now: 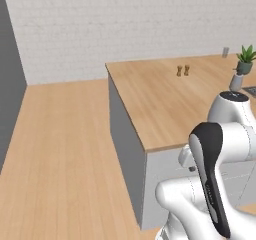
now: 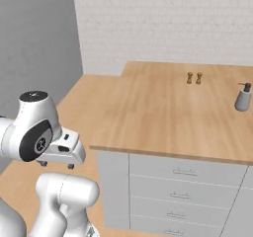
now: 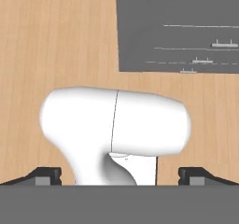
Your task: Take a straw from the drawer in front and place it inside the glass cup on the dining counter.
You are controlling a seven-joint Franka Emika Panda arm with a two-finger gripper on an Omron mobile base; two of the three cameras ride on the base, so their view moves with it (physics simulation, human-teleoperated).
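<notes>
Drawer [image 2: 158, 169] seemingly shut, handle [image 2: 185, 171] level; pincer [image 3: 120, 176] wide.

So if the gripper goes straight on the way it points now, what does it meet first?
Probably the wooden floor. The open gripper points down at it, in front of the closed drawers. The robot's own white arm lies in that line too, but depth is unclear.

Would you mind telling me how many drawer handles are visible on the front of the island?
4, stacked on the drawer fronts: top, second, third, bottom, cut by the frame edge. More may be hidden beyond the right edge.
</notes>
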